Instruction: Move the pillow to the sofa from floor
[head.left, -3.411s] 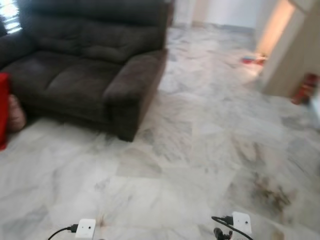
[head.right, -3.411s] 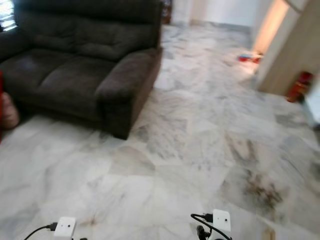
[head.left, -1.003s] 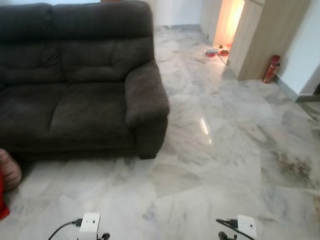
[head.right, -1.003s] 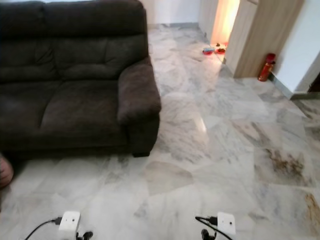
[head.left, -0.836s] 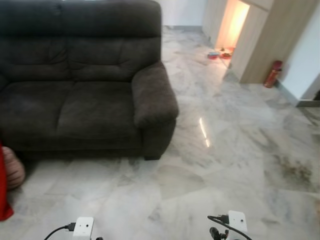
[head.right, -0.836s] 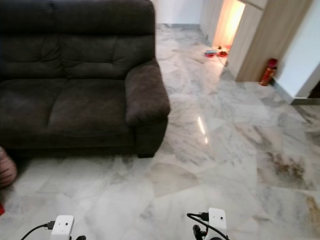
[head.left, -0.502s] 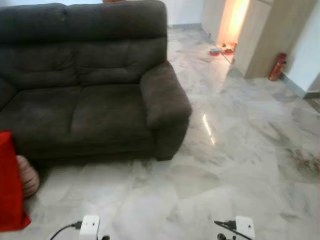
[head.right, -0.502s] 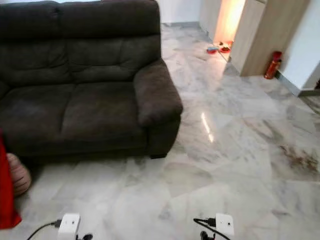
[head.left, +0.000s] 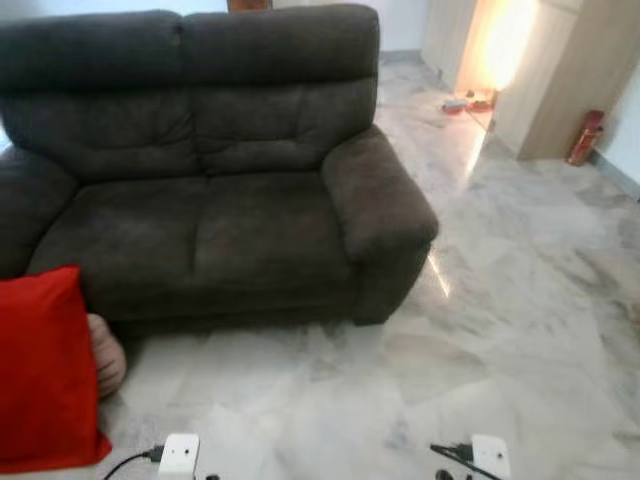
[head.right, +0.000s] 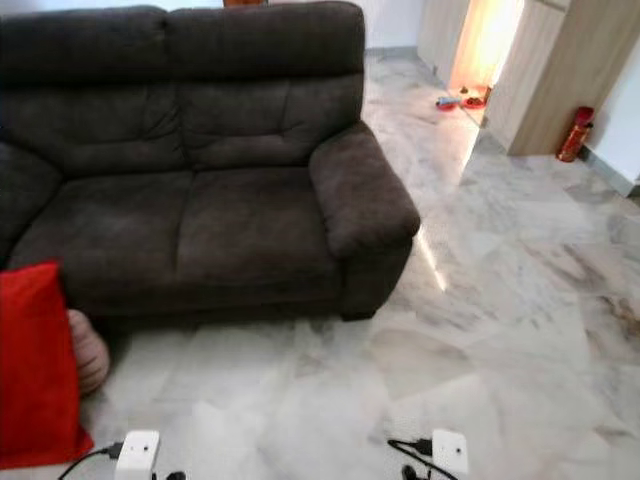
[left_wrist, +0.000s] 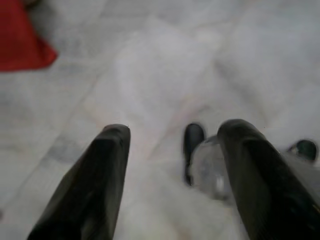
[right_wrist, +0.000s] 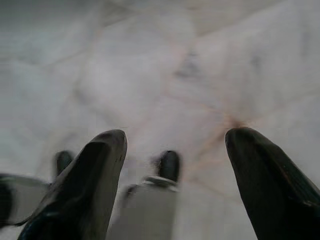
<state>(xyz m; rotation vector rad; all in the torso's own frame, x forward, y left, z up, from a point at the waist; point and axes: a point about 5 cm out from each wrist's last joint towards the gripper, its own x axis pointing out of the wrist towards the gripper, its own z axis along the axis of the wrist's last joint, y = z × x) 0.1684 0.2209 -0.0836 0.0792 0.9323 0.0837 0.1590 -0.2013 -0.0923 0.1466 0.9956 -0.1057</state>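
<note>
Marble floor (head.left: 520, 330) — both tools agape, empty

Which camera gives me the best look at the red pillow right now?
The left eye view: the red pillow shows widest, standing on the floor before the sofa. The right eye view crops it narrower; the left wrist view catches one blurred corner.

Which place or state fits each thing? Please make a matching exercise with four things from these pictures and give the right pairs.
Things:
1. red pillow
2. sofa
3. red cylinder
4. left pincer

Places or states:
a. by the wooden wall, far to the right
b. open, hanging over the marble floor
c. on the floor at the left, in front of the sofa's left end
d. dark brown, seat bare

Pairs: 1-c, 2-d, 3-a, 4-b
</note>
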